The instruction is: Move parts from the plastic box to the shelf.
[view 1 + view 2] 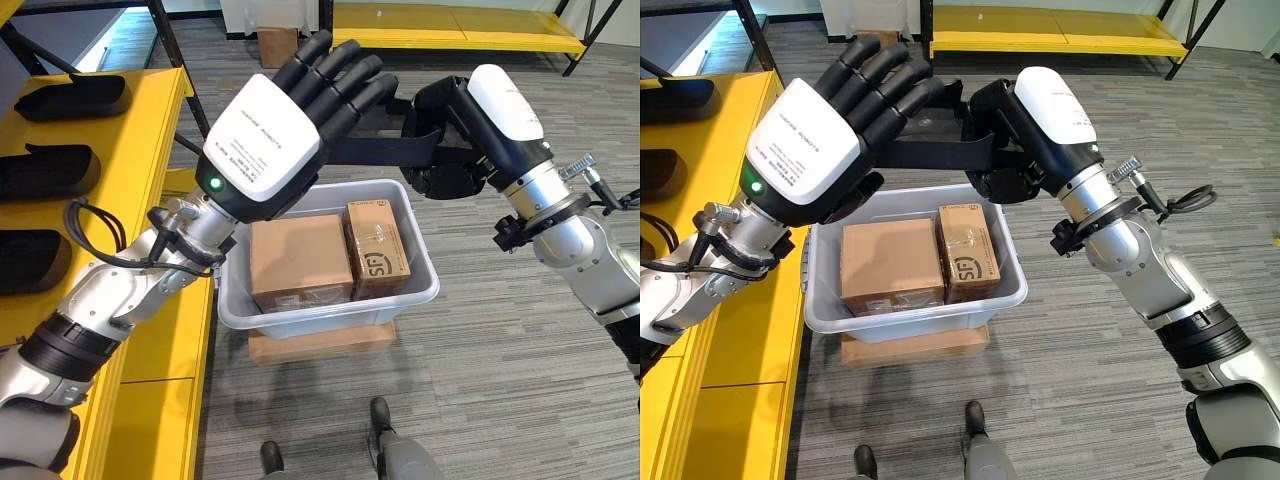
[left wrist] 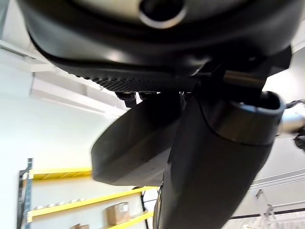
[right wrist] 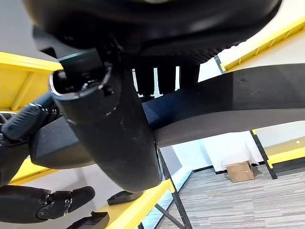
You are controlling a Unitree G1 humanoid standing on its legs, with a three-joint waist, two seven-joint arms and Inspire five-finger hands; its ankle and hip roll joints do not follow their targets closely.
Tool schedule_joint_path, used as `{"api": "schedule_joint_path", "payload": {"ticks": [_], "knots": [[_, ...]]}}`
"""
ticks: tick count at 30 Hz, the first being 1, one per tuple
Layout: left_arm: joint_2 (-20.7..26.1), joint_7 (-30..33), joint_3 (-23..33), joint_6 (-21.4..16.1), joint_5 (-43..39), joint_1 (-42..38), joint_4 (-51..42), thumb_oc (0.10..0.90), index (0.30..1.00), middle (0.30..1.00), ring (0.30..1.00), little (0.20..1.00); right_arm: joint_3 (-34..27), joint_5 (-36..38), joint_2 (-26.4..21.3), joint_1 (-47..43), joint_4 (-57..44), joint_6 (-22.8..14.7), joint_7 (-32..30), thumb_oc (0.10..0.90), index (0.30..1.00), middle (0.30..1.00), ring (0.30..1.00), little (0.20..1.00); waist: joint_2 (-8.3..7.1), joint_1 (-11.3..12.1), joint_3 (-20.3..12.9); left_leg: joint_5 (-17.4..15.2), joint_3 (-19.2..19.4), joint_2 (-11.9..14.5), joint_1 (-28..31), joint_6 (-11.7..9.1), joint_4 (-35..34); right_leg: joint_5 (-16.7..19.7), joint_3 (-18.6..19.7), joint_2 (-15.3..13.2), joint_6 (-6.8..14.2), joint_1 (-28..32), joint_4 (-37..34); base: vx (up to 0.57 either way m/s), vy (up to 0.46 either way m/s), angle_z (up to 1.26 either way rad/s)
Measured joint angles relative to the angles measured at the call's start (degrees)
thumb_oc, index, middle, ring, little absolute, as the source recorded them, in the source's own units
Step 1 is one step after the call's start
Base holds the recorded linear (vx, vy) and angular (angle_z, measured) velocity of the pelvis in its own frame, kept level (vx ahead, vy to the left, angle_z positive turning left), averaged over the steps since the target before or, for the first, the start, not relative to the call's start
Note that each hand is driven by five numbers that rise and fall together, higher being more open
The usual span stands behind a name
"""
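A long black part (image 1: 375, 150) hangs in the air above the grey plastic box (image 1: 425, 292), held by my right hand alone. My left hand (image 1: 262, 138) is open at its left end, fingers straight. My right hand (image 1: 478, 125) is curled round the right end. The same part (image 3: 238, 93) runs past the right thumb (image 3: 112, 133) in the right wrist view, and the part (image 2: 136, 152) shows beside the left thumb (image 2: 217, 162) in the left wrist view. The yellow shelf (image 1: 150, 140) stands to my left.
Two cardboard boxes (image 1: 300, 262) (image 1: 377, 248) fill the plastic box, which rests on a flat slab (image 1: 320, 343). Three black parts (image 1: 75, 97) (image 1: 45, 170) (image 1: 30, 262) lie on the shelf. A second yellow rack (image 1: 450, 30) and a carton (image 1: 277, 45) stand at the back.
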Motion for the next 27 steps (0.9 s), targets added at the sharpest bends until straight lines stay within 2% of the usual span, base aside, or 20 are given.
{"api": "schedule_joint_path", "payload": {"ticks": [10,18,19,27], "knots": [[-0.18,0.00,0.00,0.05,-0.01,0.00,0.00,0.900,1.000,1.000,1.000,1.000,-0.01,0.00,0.00,0.09,-0.02,0.00,0.00,0.400,0.300,0.300,0.300,0.300,-0.06,-0.21,-0.04,0.00,0.04,0.02,0.04,0.00,0.00,0.00,0.03,0.02,0.00,0.00,0.00,0.00,0.000,0.00],[-2.21,0.00,-0.01,0.91,-0.55,0.00,0.06,0.900,1.000,1.000,1.000,1.000,-0.01,0.00,0.16,0.09,-0.01,0.01,0.00,0.400,0.300,0.300,0.300,0.300,-0.09,-0.42,-0.06,0.00,0.13,0.01,0.10,0.00,0.00,0.00,0.12,0.05,0.00,-0.01,0.00,0.00,0.000,0.00],[-2.29,0.01,0.00,0.91,-0.56,0.00,0.44,0.400,0.300,0.300,0.300,0.300,-0.01,-0.01,0.17,0.10,-0.01,0.01,0.00,0.400,0.300,0.300,0.300,0.300,-0.10,-0.43,-0.06,0.00,0.14,0.01,0.13,0.00,0.00,0.00,0.15,0.06,0.00,-0.01,0.00,0.00,0.000,0.00],[-2.54,-0.32,-0.07,0.99,-1.05,0.01,2.15,0.400,0.300,0.300,0.300,0.300,-0.05,-0.01,0.97,0.10,-0.01,0.03,0.00,0.400,0.300,0.300,0.300,0.300,-0.11,-0.36,-0.07,0.00,0.14,0.01,0.11,0.00,0.00,0.00,0.15,0.05,0.00,-0.01,0.00,0.00,0.000,0.00]]}}
